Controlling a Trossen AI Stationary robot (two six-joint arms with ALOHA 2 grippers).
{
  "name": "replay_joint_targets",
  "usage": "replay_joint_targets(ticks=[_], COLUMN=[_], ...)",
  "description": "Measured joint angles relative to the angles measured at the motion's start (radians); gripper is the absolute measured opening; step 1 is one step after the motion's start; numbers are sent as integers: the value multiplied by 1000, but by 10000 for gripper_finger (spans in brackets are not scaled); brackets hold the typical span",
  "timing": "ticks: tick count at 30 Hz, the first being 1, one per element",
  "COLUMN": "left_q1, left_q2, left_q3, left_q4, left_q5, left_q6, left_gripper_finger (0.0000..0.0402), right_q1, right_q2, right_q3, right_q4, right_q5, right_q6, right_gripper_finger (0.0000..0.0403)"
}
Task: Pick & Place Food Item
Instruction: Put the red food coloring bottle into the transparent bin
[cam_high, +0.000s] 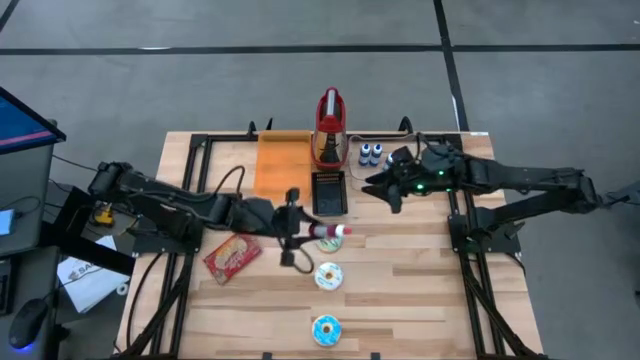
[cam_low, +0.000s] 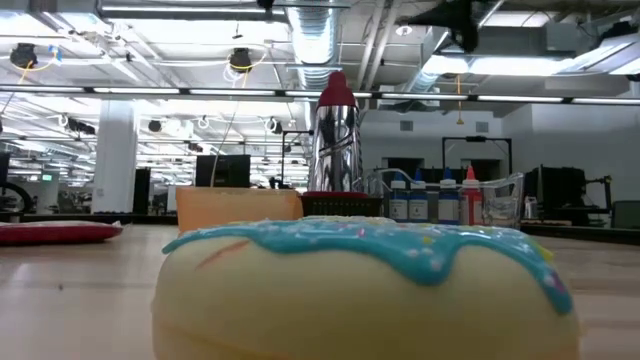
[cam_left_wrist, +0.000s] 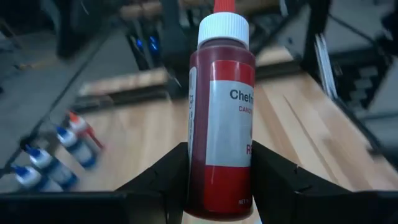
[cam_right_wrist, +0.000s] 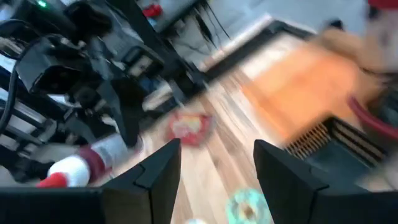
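Observation:
The food item, a flat red snack packet (cam_high: 232, 257), lies flat on the wooden table beside my left arm; it also shows in the right wrist view (cam_right_wrist: 186, 127) and the low view (cam_low: 55, 233). No gripper touches it. My left gripper (cam_high: 297, 232) is to the right of the packet and is shut on a small red bottle (cam_left_wrist: 221, 124) with a white cap and red tip. My right gripper (cam_high: 385, 190) hangs open with nothing in it above the table's far right part, near the black tray (cam_high: 328, 192). My left gripper pinches the red bottle's lower body (cam_left_wrist: 199, 180) between its two fingers (cam_left_wrist: 165, 180), one on each side. The fingers come roughly level from the table's left and lie along the bottle. Its capped end (cam_high: 343, 231) sticks out past the fingertips toward the right, clear of the table.
A green-iced doughnut (cam_high: 328, 275) lies mid-table and a blue-iced one (cam_high: 327, 330) toward the near edge; the blue one fills the low view (cam_low: 370, 280). At the far side are an orange board (cam_high: 283, 165), a red-and-silver appliance (cam_high: 330, 125) and small bottles (cam_high: 372, 155).

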Motion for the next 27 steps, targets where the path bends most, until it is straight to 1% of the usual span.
replay_joint_targets(ticks=[4, 7, 12, 18, 23, 27], left_q1=[44, 69, 77, 77, 85, 85], left_q2=[14, 10, 4, 4, 4, 4], left_q3=[69, 83, 83, 83, 83, 83], left_q4=[-3, -2, 14, 37, 59, 65], left_q5=[-22, -59, -93, -103, -108, -111], left_q6=[-74, -108, -110, -110, -108, -109], left_gripper_finger=[141, 141, 141, 141, 141, 141], right_q1=[4, 4, 26, 74, 106, 110], right_q2=[48, 55, 26, 15, 67, 117], right_q3=[27, 58, 89, 104, 104, 104], right_q4=[107, 107, 107, 105, 114, 192], right_q5=[-3, -47, -126, -127, -80, -73], right_q6=[-22, -34, -34, -4, -16, -30], right_gripper_finger=[199, 208, 224, 231, 231, 231])
